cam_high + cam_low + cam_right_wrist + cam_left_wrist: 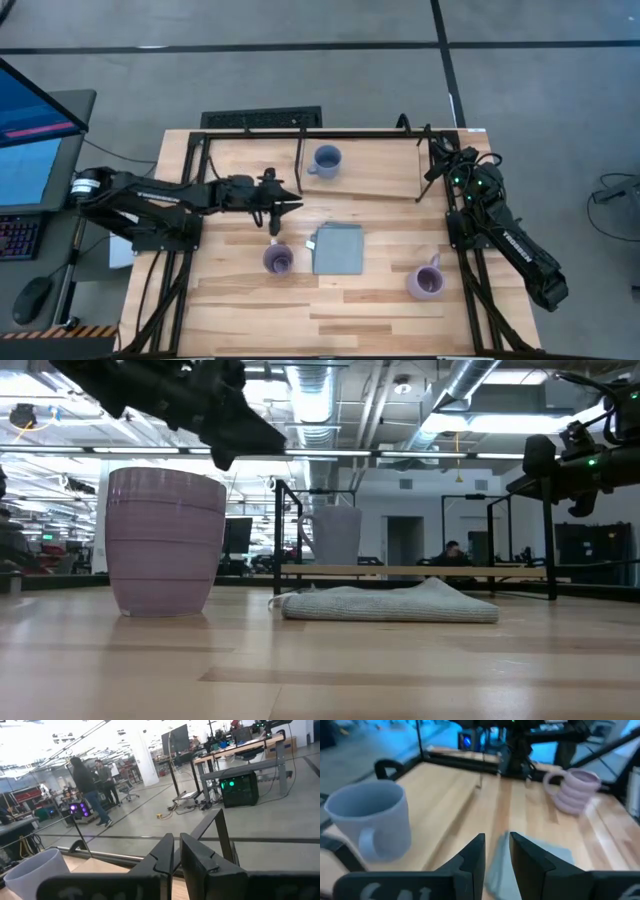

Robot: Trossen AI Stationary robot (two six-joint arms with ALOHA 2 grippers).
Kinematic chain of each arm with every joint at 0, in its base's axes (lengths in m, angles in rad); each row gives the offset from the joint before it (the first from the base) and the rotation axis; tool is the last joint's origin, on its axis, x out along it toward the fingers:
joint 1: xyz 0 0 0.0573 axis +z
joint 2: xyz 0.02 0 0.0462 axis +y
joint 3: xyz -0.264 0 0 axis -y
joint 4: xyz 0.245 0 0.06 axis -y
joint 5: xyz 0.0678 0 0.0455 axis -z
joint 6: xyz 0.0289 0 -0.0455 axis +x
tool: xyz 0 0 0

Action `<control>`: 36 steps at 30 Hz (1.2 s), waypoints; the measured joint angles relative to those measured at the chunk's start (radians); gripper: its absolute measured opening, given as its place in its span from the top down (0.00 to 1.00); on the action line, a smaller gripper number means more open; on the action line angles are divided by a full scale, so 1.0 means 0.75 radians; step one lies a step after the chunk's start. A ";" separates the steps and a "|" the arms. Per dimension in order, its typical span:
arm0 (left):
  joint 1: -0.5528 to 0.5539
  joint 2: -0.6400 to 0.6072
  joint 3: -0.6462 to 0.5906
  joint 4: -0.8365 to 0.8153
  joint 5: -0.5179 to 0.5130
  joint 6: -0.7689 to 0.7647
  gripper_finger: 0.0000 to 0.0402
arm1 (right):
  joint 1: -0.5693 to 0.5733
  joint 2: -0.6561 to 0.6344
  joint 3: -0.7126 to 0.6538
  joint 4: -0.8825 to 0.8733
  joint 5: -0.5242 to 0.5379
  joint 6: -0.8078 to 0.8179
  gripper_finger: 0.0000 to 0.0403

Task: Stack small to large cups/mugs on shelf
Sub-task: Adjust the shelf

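On shelf [385, 180]: blue mug [325, 160] | left jaws slightly parted, empty | right jaws near-closed, empty

One mug [326, 160] is placed on the shelf [380, 170]; two mugs [277, 260] [426, 282] are set on the tabletop [330, 310], flanking the cloth [338, 249].

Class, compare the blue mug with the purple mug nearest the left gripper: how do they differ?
The blue mug stands on the shelf; the purple mug stands on the tabletop beside the grey cloth. The blue mug is smooth-sided; the purple mug's wall is ribbed. Both are upright, empty and unheld.
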 joint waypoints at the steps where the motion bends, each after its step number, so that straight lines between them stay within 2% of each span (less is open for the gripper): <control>1: -0.015 0.042 0.000 0.058 -0.029 0.012 0.80 | 0.001 0.000 0.000 0.000 0.000 0.000 0.86; 6: -0.062 0.258 0.050 0.250 -0.216 0.024 0.80 | 0.000 0.000 0.000 0.000 0.001 0.000 0.86; 13: -0.110 0.517 0.213 0.247 -0.641 0.032 0.80 | 0.000 0.000 0.001 0.000 0.001 -0.006 0.86; 18: -0.120 0.615 0.333 0.175 -0.880 0.060 0.80 | 0.000 0.000 0.001 0.000 0.001 -0.009 0.86; 25: -0.118 0.649 0.431 -0.001 -0.972 0.059 0.80 | 0.001 0.000 0.001 -0.001 0.001 -0.011 0.86; 36: -0.100 0.649 0.442 -0.054 -1.087 0.047 0.80 | 0.001 0.000 0.001 -0.007 0.000 -0.010 0.86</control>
